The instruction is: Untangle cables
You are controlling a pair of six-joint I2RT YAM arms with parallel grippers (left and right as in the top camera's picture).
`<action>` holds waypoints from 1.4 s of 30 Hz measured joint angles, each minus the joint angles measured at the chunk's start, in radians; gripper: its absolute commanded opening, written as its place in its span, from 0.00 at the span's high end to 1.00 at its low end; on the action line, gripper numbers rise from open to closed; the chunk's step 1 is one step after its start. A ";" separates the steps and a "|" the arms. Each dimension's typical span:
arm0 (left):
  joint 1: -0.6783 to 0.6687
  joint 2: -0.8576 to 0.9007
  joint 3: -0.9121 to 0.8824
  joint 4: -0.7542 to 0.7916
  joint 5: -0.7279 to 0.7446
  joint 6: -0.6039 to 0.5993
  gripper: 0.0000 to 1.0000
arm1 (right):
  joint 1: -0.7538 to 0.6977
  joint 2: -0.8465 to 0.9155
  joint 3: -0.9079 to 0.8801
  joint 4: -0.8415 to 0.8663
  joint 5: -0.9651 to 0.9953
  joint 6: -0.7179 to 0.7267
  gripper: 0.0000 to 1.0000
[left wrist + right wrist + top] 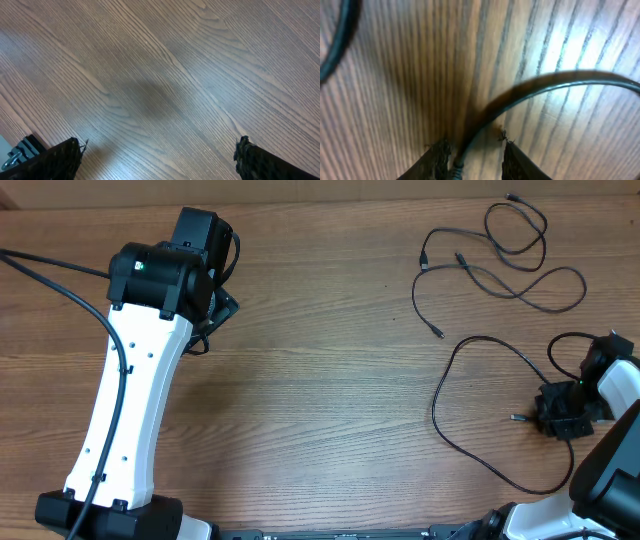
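Note:
Several thin black cables lie at the right of the table. Two crossing cords (500, 275) loop at the far right. A separate long cable (440, 405) curves in front of them. My right gripper (545, 418) is low over that cable's end. In the right wrist view the cable (555, 82) runs down between the fingertips of the right gripper (475, 145); the jaws are narrow, with a gap left beside the cord. My left gripper (205, 240) hangs far left, and the left wrist view shows the left gripper (160, 147) wide open over bare wood.
The wooden table (320, 380) spans the whole view. A second stretch of black cord (340, 35) crosses the top left corner of the right wrist view. The left arm's white link (125, 400) stretches from the near edge toward the far left.

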State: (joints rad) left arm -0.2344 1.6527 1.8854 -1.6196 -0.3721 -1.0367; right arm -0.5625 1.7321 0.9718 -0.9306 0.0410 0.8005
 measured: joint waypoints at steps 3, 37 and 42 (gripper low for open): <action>0.000 0.000 0.000 0.000 0.002 0.000 0.00 | 0.000 0.000 0.000 0.005 0.001 0.002 0.53; 0.000 0.000 0.000 -0.003 0.033 0.019 0.01 | 0.028 -0.005 0.101 -0.121 -0.005 -0.031 0.96; 0.000 0.000 0.000 0.001 0.033 0.020 0.00 | 0.028 -0.006 0.257 -0.220 -0.012 -0.077 0.96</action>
State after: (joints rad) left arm -0.2344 1.6527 1.8854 -1.6188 -0.3389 -1.0164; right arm -0.5346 1.7264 1.2285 -1.1507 0.0288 0.7235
